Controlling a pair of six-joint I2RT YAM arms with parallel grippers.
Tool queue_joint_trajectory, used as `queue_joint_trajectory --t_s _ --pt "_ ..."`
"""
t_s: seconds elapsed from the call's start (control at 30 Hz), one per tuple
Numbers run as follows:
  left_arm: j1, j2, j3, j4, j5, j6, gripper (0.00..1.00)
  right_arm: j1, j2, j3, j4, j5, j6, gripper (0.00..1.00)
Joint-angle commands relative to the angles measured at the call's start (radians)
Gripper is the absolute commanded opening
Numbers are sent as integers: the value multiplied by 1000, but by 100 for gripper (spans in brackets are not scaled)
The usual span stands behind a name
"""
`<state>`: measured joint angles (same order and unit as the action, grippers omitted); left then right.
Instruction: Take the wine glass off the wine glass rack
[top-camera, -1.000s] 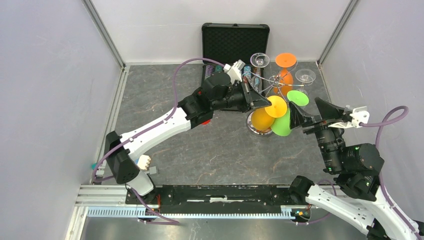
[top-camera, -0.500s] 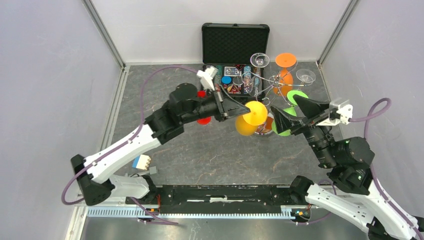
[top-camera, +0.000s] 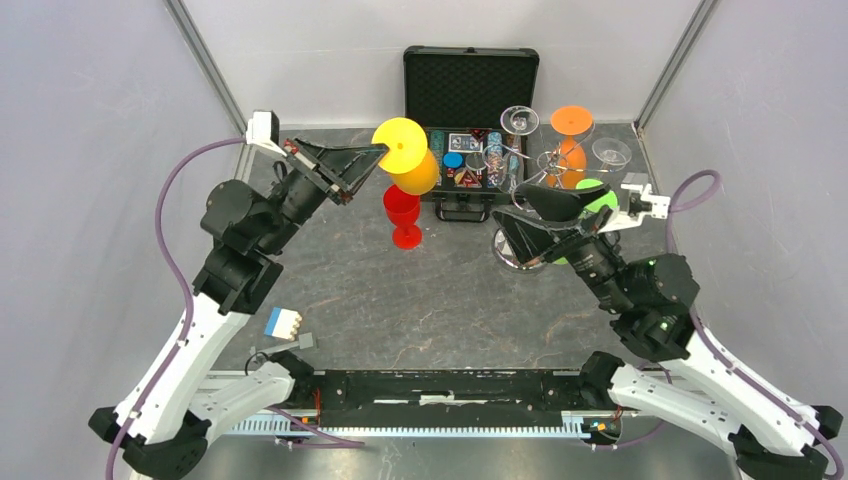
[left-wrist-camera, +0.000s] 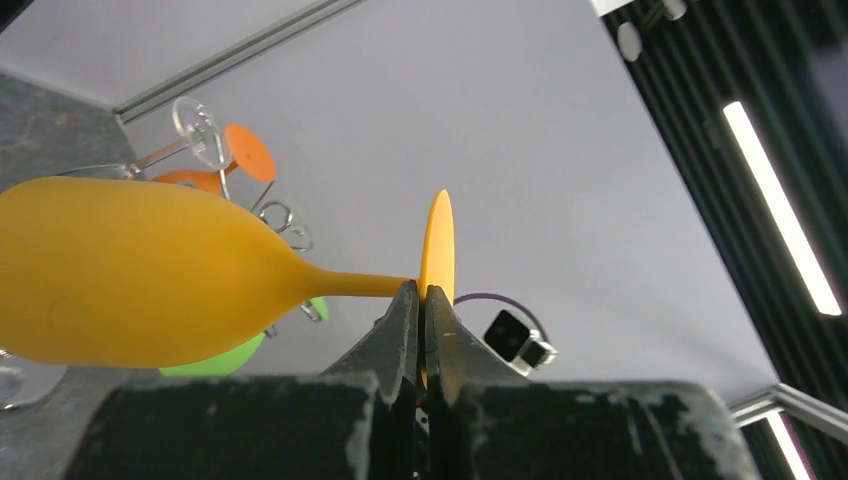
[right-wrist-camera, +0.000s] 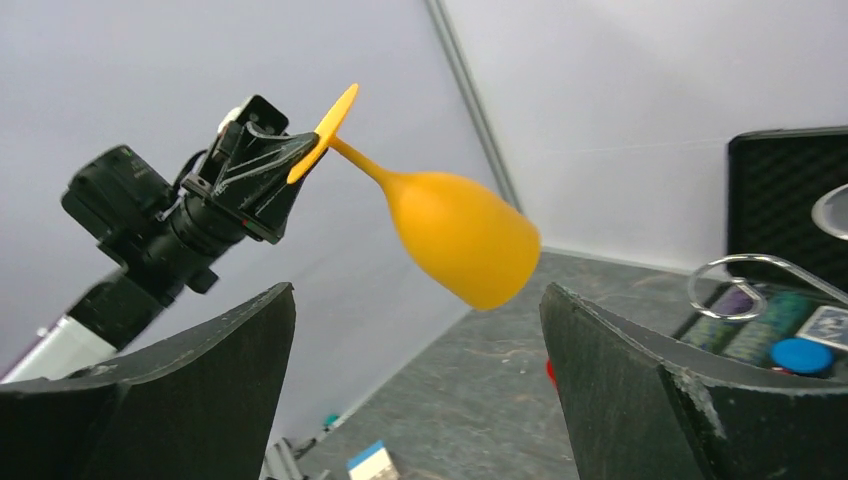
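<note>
My left gripper (top-camera: 372, 157) is shut on the flat foot of a yellow wine glass (top-camera: 412, 168) and holds it in the air, tilted, above the left of the table. In the left wrist view the jaws (left-wrist-camera: 421, 298) pinch the foot where it meets the stem of the yellow glass (left-wrist-camera: 150, 275). The silver wire wine glass rack (top-camera: 548, 163) stands at the back right with orange (top-camera: 572, 122), green (top-camera: 598, 193) and clear (top-camera: 519, 120) glasses on it. My right gripper (top-camera: 507, 205) is open and empty in front of the rack. The right wrist view shows the yellow glass (right-wrist-camera: 460, 235) beyond the open fingers (right-wrist-camera: 418, 290).
A red wine glass (top-camera: 403, 212) stands upright on the table under the yellow one. An open black case (top-camera: 470, 85) with poker chips sits at the back. A small blue and white block (top-camera: 283, 322) lies near the left arm's base. Grey walls close in on both sides.
My left arm has carried the yellow glass off the rack, up and far to the left. My right gripper has swung left in front of the rack and stays open.
</note>
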<state>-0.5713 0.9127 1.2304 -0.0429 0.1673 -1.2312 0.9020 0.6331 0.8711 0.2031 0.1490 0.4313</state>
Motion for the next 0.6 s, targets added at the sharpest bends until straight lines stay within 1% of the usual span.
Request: queue_joint_trajectory --t_s 0.0,0.1,0.17,0.23,0.33,0.4,0.47,0.57 --pt "17 -55 -77 210 -14 -162 2 0 87 43 133 -56 130 97" --pt "16 -90 -112 298 -49 -214 2 0 157 92 158 -98 174 98" --pt "17 -91 -125 357 -42 -255 2 0 201 117 189 -136 204 98" --pt "16 -77 -141 437 -16 -323 2 0 250 150 207 -167 224 98" --pt "16 -39 -174 571 22 -462 2 -1 320 193 235 -213 252 98" --pt "17 -20 -189 608 49 -546 2 -1 349 207 250 -220 271 98" --pt "17 -19 -209 637 45 -582 2 -2 361 205 259 -206 287 98" --pt "17 -68 -234 575 -11 -581 2 -2 346 167 290 -165 300 98"
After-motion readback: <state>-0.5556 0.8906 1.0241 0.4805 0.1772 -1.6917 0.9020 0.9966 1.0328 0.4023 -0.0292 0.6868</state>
